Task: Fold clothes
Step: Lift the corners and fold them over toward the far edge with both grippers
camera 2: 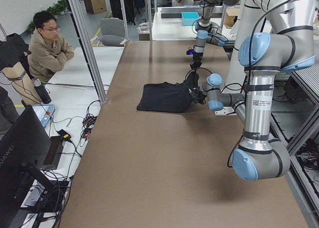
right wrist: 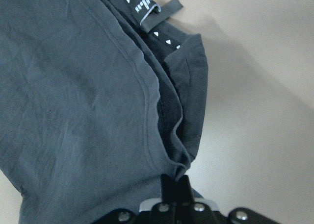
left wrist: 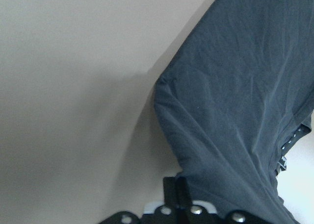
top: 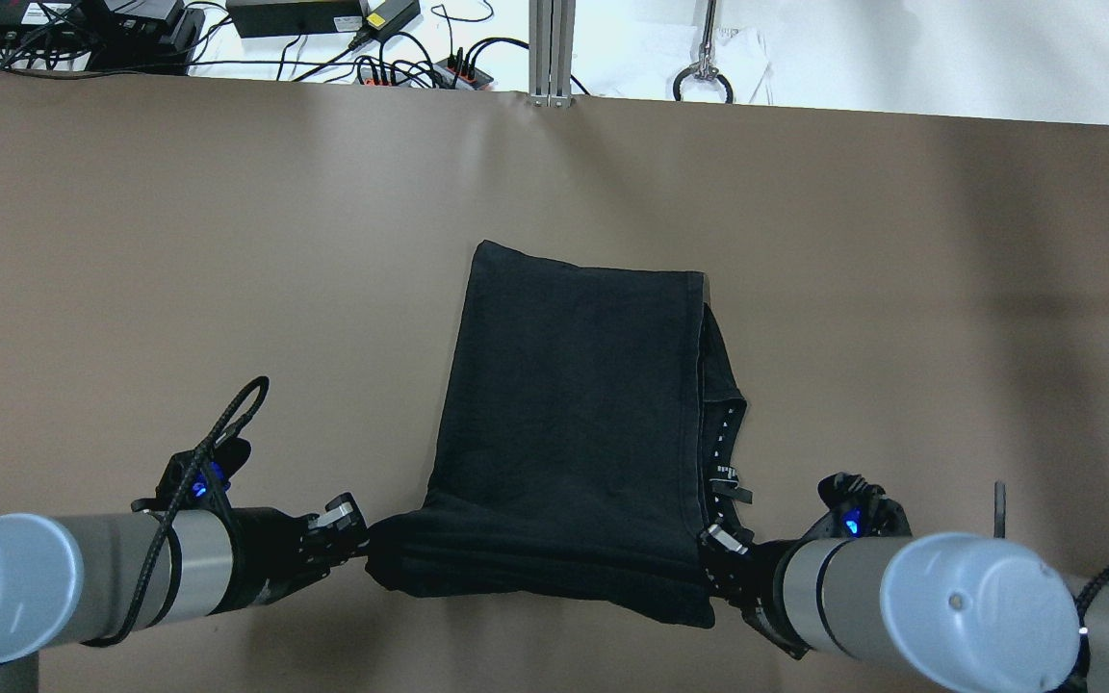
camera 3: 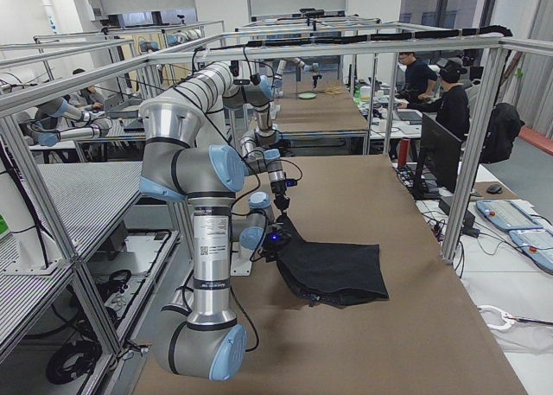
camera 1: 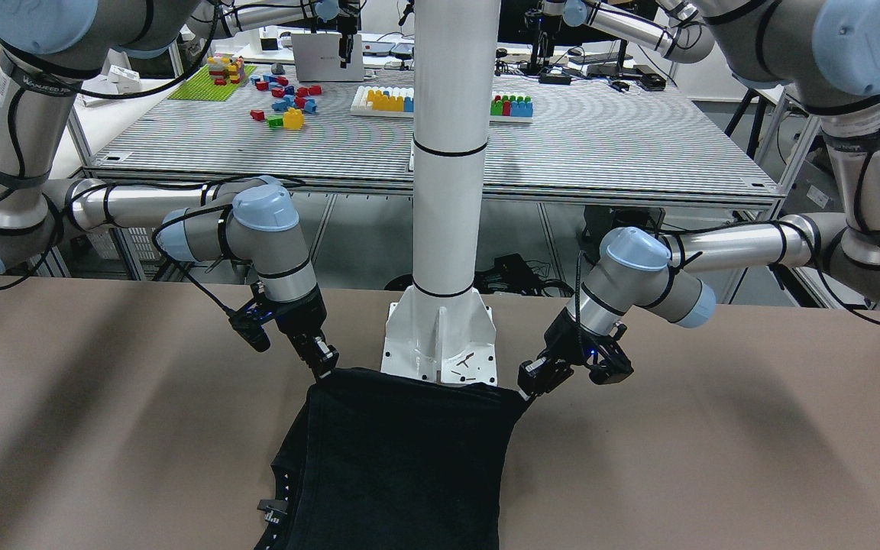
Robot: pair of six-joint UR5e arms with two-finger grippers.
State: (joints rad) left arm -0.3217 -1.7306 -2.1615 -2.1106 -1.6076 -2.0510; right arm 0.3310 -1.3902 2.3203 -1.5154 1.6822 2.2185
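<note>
The dark charcoal garment point(top: 574, 423) lies folded on the brown table in front of the white pillar's base point(camera 1: 440, 344). It also shows in the front view point(camera 1: 402, 466). My left gripper point(top: 362, 539) is shut on its near left corner, and cloth runs up from the fingers in the left wrist view point(left wrist: 235, 96). My right gripper point(top: 713, 549) is shut on its near right corner, where layered edges and a small label point(right wrist: 157, 11) show. The near edge is raised a little off the table between the two grippers point(camera 3: 289, 248). The far edge rests flat.
The brown table point(top: 131, 289) stretches wide on both sides of the garment. Cables and power supplies point(top: 372, 38) lie beyond its far edge. A seated person point(camera 2: 47, 46) and a monitor are off the table's far side.
</note>
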